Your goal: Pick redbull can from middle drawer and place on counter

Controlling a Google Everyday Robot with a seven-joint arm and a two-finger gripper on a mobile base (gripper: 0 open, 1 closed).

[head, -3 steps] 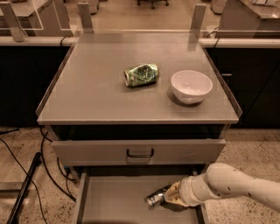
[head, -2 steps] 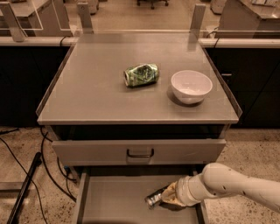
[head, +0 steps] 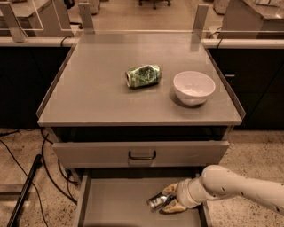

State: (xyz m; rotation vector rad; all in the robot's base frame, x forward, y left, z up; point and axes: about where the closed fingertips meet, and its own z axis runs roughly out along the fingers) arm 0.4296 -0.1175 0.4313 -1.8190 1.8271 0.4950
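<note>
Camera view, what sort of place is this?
Probably a lab or office workspace: the metal counter over drawers, benches behind, loose cables on the floor. The gripper is at the redbull can in the middle drawer.

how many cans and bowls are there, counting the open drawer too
cans: 2 (green can on the counter, redbull can in the middle drawer at the gripper)
bowls: 1 (white bowl on the counter)
total: 3
</note>
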